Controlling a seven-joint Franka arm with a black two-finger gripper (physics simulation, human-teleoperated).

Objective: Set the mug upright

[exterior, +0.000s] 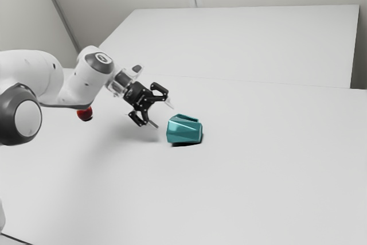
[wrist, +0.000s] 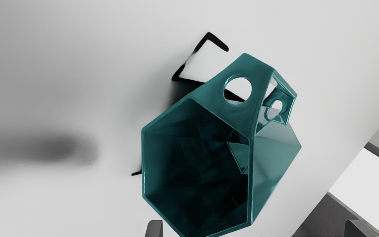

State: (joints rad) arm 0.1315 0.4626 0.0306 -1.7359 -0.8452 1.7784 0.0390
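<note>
There is one mug (exterior: 184, 130) in the exterior view, and the wrist view has one as well. That mug has one handle (wrist: 253, 67), with two round holes (wrist: 237, 88) visible in it, and one mouth (wrist: 192, 171). Round red things number one (exterior: 85, 114). There is one table (exterior: 258, 170) and one arm (exterior: 83, 84), which bears one gripper (exterior: 163, 115). The gripper has two fingers (wrist: 155, 229), and the wrist view has two fingertips at its edge. Mugs and red things together make two.
</note>
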